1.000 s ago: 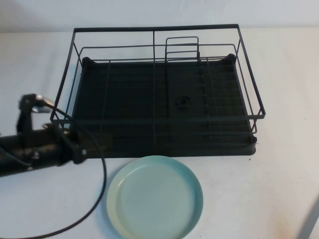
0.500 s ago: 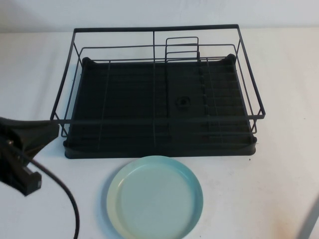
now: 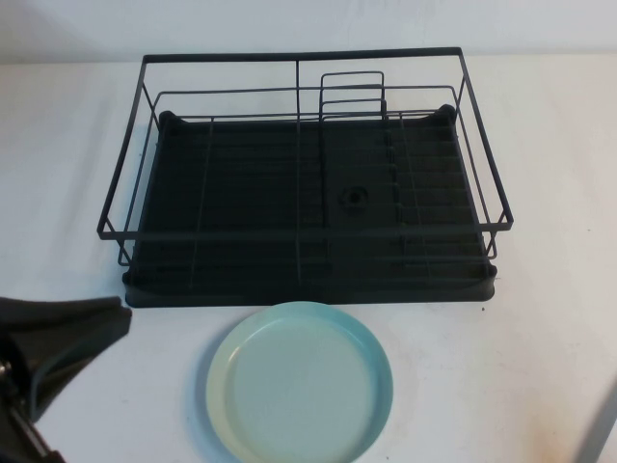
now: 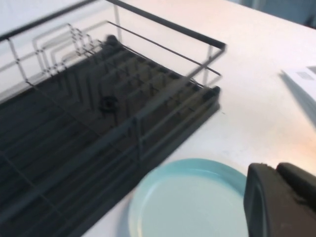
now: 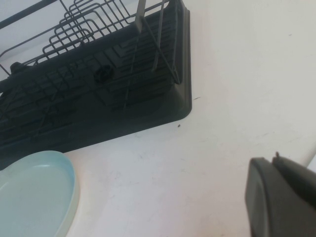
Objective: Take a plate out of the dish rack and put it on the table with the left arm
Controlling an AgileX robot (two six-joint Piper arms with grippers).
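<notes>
Left gripper (image 4: 284, 202) raised at near-left, fingers closed; right gripper (image 5: 284, 200) parked

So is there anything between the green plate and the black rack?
No. In the high view no strip of bare white table separates the plate from the dish rack.

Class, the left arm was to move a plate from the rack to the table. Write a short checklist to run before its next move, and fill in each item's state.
1. Plate lies flat on the table, outside the dish rack: ok.
2. Plate clear of the rack's front edge: no, its rim meets the edge.
3. Rack holds no other plate: ok.
4. Left gripper shut, holding nothing, beside the plate: ok.
5. Left arm raised at the table's near left corner, off the plate: ok.
6. Right gripper over bare table, away from the plate: ok; fingers shut.
</notes>
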